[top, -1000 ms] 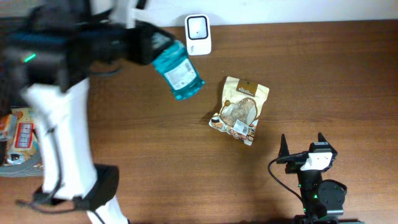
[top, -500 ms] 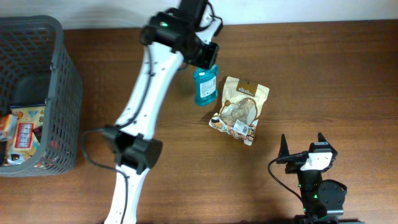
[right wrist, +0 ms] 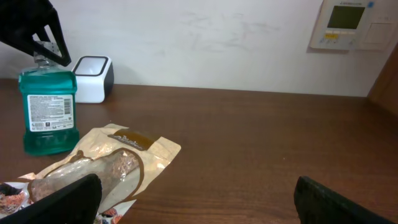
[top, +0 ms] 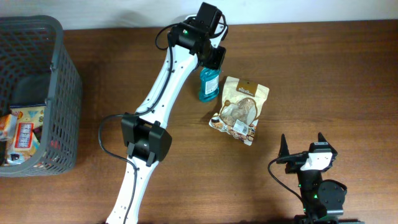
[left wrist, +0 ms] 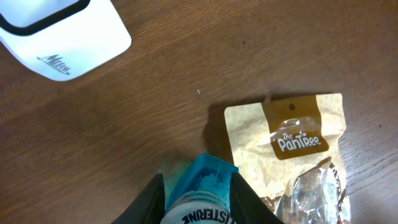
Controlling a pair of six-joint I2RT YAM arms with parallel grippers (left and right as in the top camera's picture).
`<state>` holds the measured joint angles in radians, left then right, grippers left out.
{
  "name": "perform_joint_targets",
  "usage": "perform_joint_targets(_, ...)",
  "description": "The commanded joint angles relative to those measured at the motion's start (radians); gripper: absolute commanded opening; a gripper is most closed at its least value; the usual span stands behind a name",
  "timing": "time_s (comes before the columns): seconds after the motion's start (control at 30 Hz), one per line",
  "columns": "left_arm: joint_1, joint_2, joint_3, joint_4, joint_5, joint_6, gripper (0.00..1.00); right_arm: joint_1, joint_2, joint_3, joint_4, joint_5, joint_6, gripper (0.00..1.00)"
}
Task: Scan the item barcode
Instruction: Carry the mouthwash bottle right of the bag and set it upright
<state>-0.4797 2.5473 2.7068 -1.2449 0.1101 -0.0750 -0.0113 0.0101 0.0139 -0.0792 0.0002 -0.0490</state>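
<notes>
One claw, our left gripper [top: 211, 64], is clamped on the Listerine bottle [top: 209, 86] standing upper centre beside the snack pouch [top: 241, 109], the right gripper [top: 303, 142] gapes idle lower right, so we should turn its label [right wrist: 48, 112] squarely toward the white scanner [left wrist: 62, 37].

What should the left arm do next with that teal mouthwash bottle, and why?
Probably open the left tool and let go. The teal plastic mouthwash bottle appears to stand upright on the brown wooden table, beside the tan snack pouch and near the white box-shaped scanner, with the tool clamped on its cap, so it should stay standing once released.
</notes>
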Motion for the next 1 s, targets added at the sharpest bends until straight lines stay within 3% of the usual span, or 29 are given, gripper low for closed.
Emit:
perform_joint_targets(0.0,-0.015,0.047,0.012,0.016,0.123,-0.048,0.11,0.006,-0.007,-0.008,-0.003,0.008,0.001,0.98)
perform_joint_targets(0.33,-0.064,0.048,0.012,0.135,0.194,-0.094,0.17,0.006,-0.007,-0.008,-0.003,0.008,0.001,0.99)
perform_joint_targets(0.77,-0.070,0.048,0.080,0.283,0.242,-0.125,0.15,0.006,-0.007,-0.008,-0.003,0.008,0.001,0.98)
perform_joint_targets(0.97,-0.109,0.056,0.077,0.316,0.143,0.021,0.15,0.006,-0.006,-0.008,-0.003,0.008,0.001,0.99)
